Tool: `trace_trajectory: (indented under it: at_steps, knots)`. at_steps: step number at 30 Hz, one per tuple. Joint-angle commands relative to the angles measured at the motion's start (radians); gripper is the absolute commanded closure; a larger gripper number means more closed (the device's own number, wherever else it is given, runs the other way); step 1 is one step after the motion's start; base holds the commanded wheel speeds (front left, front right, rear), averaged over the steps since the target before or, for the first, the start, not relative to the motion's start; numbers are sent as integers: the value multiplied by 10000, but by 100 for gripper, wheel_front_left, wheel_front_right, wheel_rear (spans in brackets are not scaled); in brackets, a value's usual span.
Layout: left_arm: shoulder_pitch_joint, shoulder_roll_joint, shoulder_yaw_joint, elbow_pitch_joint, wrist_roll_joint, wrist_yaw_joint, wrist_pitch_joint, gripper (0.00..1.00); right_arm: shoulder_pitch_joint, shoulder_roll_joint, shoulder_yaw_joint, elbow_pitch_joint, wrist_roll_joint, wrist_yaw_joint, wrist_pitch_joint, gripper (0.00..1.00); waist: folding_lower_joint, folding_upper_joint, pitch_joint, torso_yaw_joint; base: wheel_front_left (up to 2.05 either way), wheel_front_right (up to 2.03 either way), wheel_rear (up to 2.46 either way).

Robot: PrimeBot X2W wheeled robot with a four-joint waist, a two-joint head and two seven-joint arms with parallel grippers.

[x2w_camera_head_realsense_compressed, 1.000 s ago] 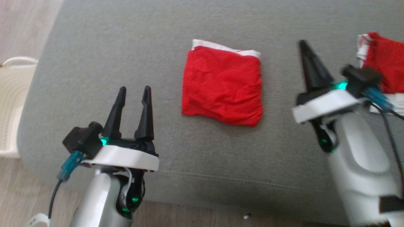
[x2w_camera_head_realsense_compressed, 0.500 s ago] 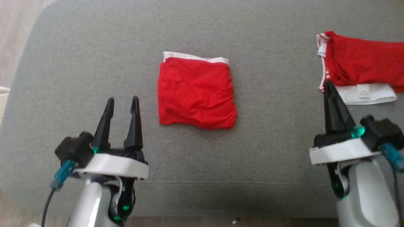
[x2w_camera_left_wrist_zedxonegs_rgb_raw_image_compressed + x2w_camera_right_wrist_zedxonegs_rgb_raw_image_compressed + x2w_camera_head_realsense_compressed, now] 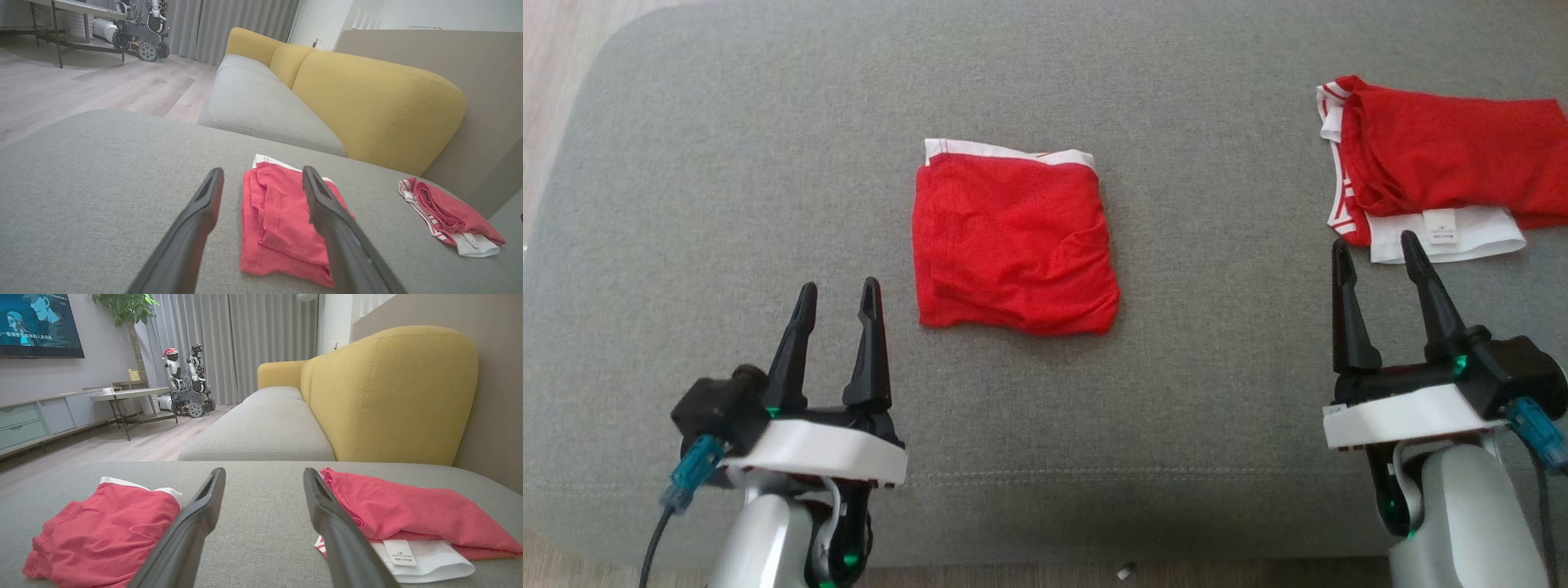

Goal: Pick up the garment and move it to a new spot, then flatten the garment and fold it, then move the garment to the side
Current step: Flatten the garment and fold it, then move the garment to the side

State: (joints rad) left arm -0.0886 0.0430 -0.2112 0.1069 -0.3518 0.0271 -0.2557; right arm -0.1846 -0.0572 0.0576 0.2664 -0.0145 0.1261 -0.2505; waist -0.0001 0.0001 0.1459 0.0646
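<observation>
Position of the folded red garment (image 3: pixel 1013 241) relative to the 2 grippers is what the coming move is judged to turn on. It is seen lying flat near the middle of the grey cushion (image 3: pixel 727 163), roughly square, with its white-trimmed edge on the far side and running left to right. It lies ahead of and to the right of the left gripper (image 3: pixel 840 286), which is held wide open, with nothing between its fingers and nothing touched. In the left wrist view the garment is framed almost straight ahead between the 2 fingers. A second red garment (image 3: pixel 1437 180) is laid at the right side of the cushion, its long axis running left to right and its white waistband (image 3: pixel 1478 233) turned toward the robot. The right gripper (image 3: pixel 1374 241) is likewise spread wide and empty. Its fingertips are set just short of that waistband, apparently clear of the fabric, though light contact cannot be ruled out from the head view. The left arm is nearer the folded garment and the right arm is well apart from it. With the second garment already at the side, the folded garment in the middle is judged to be the piece left to be moved aside. A reach to the left by the right arm would be called for.
</observation>
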Motion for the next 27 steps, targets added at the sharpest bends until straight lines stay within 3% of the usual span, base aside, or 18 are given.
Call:
trace_trajectory:
  at_steps: [1, 15, 22, 27]
  knots:
    - [-306, 72, 295, -336, 80, 42, -61, 0, -162, 62, 214, -352, -114, 46, -112, 0, 1, -1, 28, 21, 0, 0, 0]
    - [-425, 72, -21, -440, 84, -111, -61, 0, -430, 59, 885, 482, -497, 46, 33, 0, 1, -1, 346, 525, 0, 0, 0]
    - [-598, 72, -241, -382, -12, -64, -61, 0, -1206, 65, 1932, 1511, 1414, 46, 1292, 0, 1, -1, 746, 1260, 0, 0, 0]
    - [-689, 72, -541, -329, -126, -108, -61, 0, -2137, -281, 2548, 2117, 2468, 46, 2042, 0, 1, -1, 1069, 1790, 0, 0, 0]
